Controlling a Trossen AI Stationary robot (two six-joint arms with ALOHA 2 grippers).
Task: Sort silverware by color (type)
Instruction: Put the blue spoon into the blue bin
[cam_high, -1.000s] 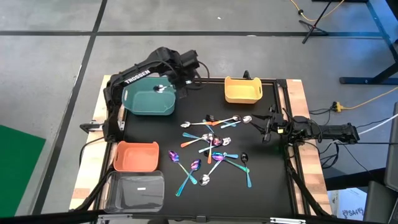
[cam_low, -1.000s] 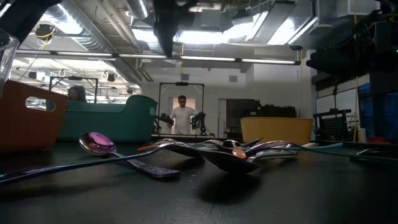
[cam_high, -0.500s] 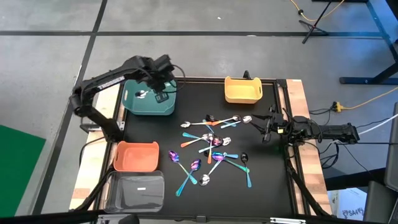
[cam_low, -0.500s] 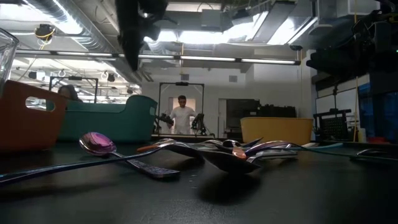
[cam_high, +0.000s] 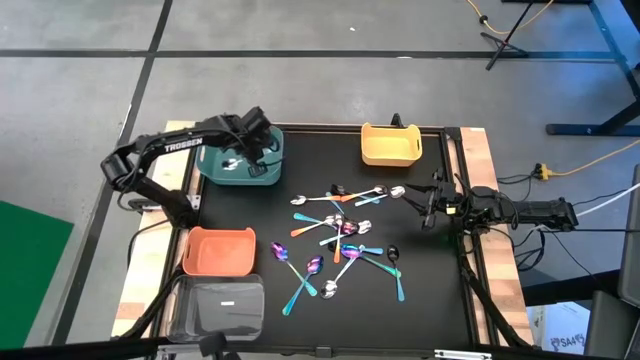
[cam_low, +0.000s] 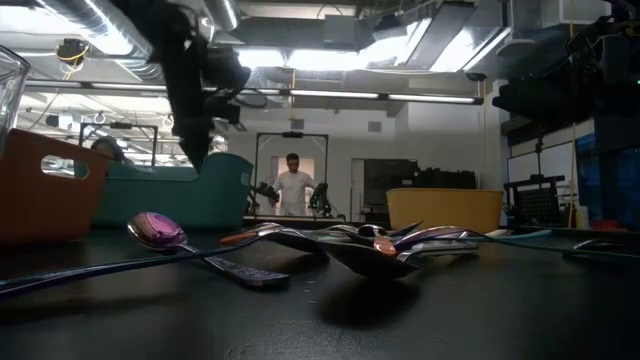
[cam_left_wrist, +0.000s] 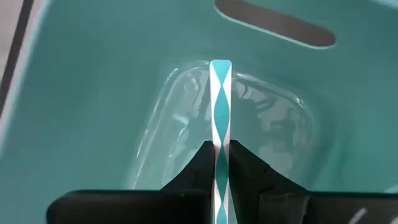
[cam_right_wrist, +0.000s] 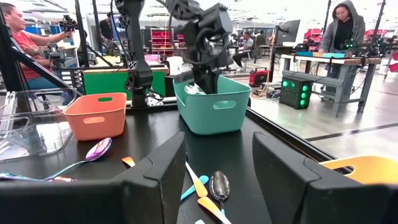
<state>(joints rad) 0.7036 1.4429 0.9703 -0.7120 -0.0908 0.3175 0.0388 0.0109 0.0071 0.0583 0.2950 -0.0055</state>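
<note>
My left gripper (cam_high: 247, 148) is over the teal bin (cam_high: 262, 175) at the table's far left, its fingers inside the bin (cam_left_wrist: 74, 93), shut on a shiny silver spoon (cam_left_wrist: 220, 99) that mirrors the teal. In the low view the left gripper (cam_low: 197, 135) dips behind the bin's rim (cam_low: 170, 170). The other spoons (cam_high: 340, 235), in silver, black, teal, purple and orange, lie scattered flat on the mat's middle. My right gripper (cam_high: 424, 210) waits open, level at the table's right edge, facing the pile (cam_right_wrist: 208, 183). My left gripper pinches the silver spoon's handle (cam_left_wrist: 219, 140) between its two fingers (cam_left_wrist: 202, 158), coming from above and pointing down into the teal bin. The handle's squared free end (cam_left_wrist: 221, 64) sticks out past the fingertips toward the bin's floor. The spoon's bowl is hidden behind the fingers.
A yellow bin (cam_high: 390, 145) stands at the far edge, an orange bin (cam_high: 218, 252) and a clear bin (cam_high: 215, 305) at the near left. Bare black mat lies near the table's near edge. People stand in the room beyond the table (cam_low: 293, 185).
My left gripper has swung from the teal bin's right far corner toward the table's left, over the bin, and has come down into it, still shut on the silver spoon. The right arm and the pile have kept still.
</note>
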